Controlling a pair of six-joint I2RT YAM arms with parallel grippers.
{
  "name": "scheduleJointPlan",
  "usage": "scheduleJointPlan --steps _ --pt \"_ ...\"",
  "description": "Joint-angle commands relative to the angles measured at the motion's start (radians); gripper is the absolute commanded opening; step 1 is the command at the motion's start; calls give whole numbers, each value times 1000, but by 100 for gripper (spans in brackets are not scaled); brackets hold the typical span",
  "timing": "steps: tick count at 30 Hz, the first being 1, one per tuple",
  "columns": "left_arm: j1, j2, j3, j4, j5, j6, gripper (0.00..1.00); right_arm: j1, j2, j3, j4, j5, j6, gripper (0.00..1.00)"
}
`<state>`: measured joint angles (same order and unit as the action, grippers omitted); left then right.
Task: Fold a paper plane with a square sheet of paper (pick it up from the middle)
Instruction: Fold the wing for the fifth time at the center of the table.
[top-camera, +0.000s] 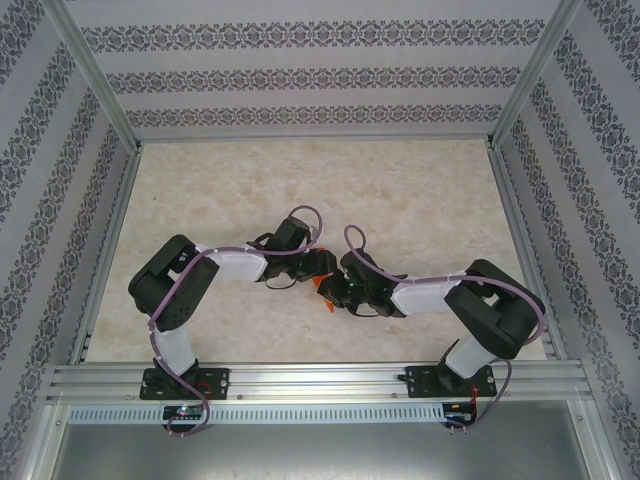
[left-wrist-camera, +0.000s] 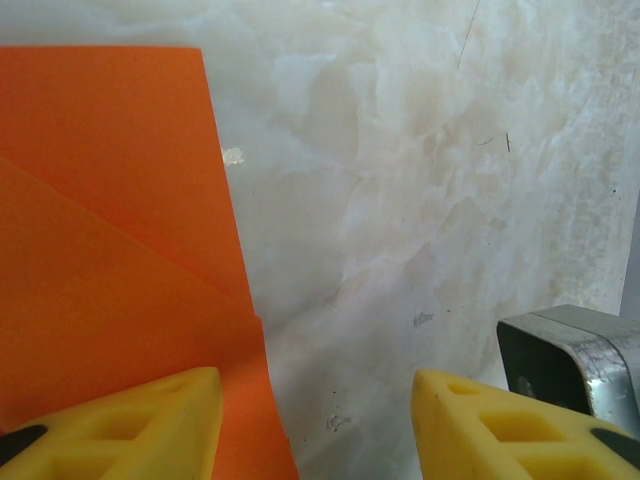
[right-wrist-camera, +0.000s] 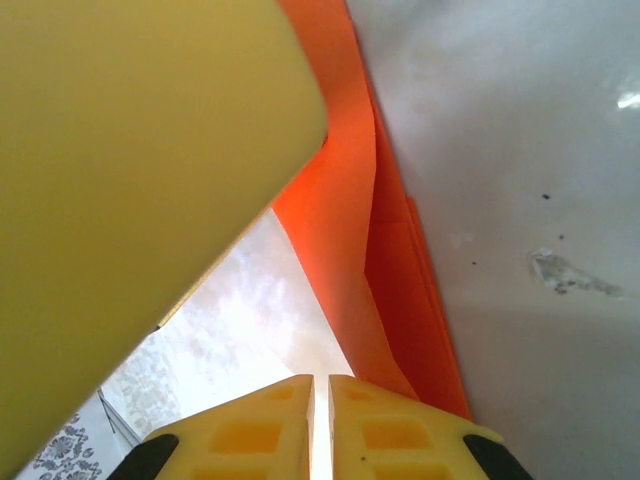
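Note:
The square sheet of paper (left-wrist-camera: 110, 230) is bright orange and lies folded on the marble table, with a diagonal crease and overlapping layers. Whether it has the shape of a paper plane I cannot tell. From above only a small orange patch (top-camera: 318, 284) shows between the two wrists. My left gripper (left-wrist-camera: 312, 390) (top-camera: 322, 266) is open. Its left finger (left-wrist-camera: 150, 420) hovers over the paper's edge, and bare table lies between the fingers. My right gripper (right-wrist-camera: 321, 380) (top-camera: 338, 290) is shut with a hairline gap and nothing in it. The paper's layered edge (right-wrist-camera: 345, 190) rises just right of its fingers.
A big yellow finger (right-wrist-camera: 130, 150) of the left gripper looms close over the right gripper. A grey metal part (left-wrist-camera: 570, 350) sits at the right in the left wrist view. Patterned walls (top-camera: 300, 75) and aluminium posts (top-camera: 95, 75) ring the table (top-camera: 400, 190).

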<state>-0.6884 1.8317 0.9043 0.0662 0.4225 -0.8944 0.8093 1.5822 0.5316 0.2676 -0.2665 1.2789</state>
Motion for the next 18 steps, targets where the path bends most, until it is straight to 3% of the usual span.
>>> scheduleJointPlan --steps 1,18 --pt "0 58 -33 -65 -26 18 54 -5 18 41 33 21 22 13" --pt "-1 57 -30 -62 -22 18 54 -21 79 -37 -17 44 24 12"
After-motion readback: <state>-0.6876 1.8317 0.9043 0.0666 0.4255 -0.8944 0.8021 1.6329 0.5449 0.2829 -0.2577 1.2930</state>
